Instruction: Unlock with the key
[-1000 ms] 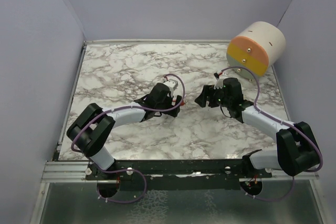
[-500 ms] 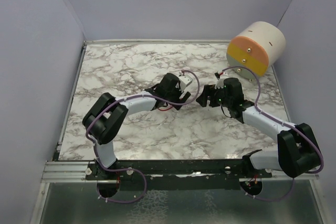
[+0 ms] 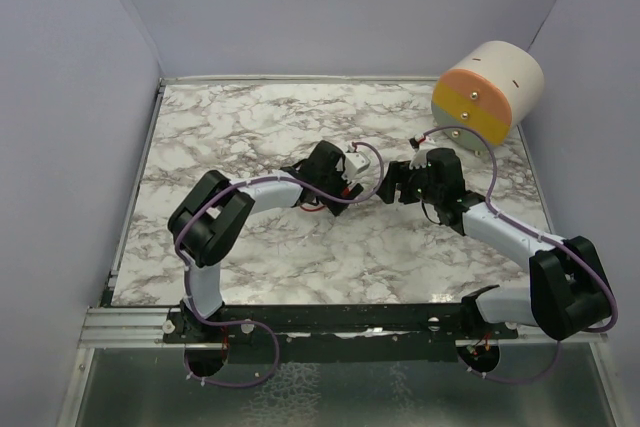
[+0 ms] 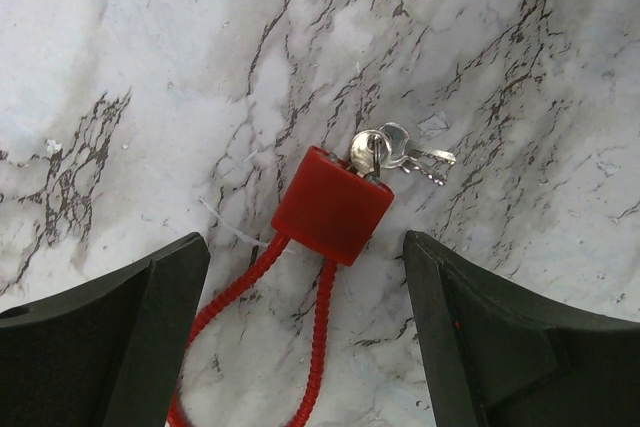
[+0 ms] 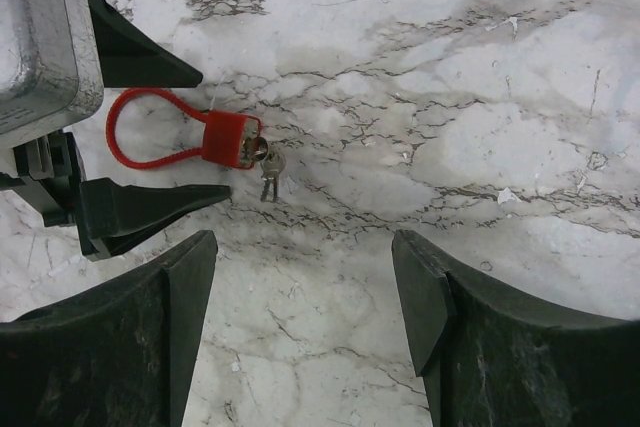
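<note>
At centre-left of the top view, the left fingers [image 4: 110, 337] stand wide open, the red padlock [image 4: 332, 205] lying on the table [image 4: 120, 67] between them, key [image 4: 372, 150] at its upper-right end. Just right, the right fingers [image 5: 480, 347] hang open too. With both arms crowded so close, they may collide, or a nudge may skid the lock.

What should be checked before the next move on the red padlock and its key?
1. Left gripper open: ok.
2. Right gripper open: ok.
3. Red cable padlock lying flat on the white marble tabletop, centred in the left gripper's gap: ok.
4. Silver key seated in the padlock's end: looks ok. The spare keys lie beside it.
5. Right gripper at the key: not ok. The key lies ahead of that gripper.
</note>
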Tool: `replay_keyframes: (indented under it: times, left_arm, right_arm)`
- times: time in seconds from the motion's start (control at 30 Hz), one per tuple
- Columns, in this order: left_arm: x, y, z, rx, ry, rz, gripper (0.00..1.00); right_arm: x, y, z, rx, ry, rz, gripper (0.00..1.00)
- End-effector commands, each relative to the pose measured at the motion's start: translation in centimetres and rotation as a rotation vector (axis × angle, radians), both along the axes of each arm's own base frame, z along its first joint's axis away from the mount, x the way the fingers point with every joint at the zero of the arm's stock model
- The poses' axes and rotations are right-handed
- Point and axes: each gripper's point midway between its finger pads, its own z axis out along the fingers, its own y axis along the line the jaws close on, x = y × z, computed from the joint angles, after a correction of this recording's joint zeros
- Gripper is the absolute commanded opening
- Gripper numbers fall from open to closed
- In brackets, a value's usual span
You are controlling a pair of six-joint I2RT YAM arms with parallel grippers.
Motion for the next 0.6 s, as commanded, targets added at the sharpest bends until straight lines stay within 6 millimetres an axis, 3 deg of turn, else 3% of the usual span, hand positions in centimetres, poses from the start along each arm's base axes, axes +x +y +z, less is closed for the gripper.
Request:
replay_keyframes:
  times: [0.0,0.27,0.57]
  left_arm:
    - [-0.5,-0.8,-0.8,-0.006,0.038,-0.061,0.81]
    - [-0.2,-0.9,-1.3,-0.006,0.049,-0.064,0.73]
    - [-0.3,-0.5,-2.0,-0.014,0.095,-0.059,0.44]
  right_arm:
    - [0.0,-0.4,0.1,-0.020,-0.017,-0.013,0.72]
    - [0.0,-0.4,0.1,-0.024,-0.017,-0.014,0.72]
    - [0.0,-0.5,0.0,-0.027,-0.017,-0.017,0.72]
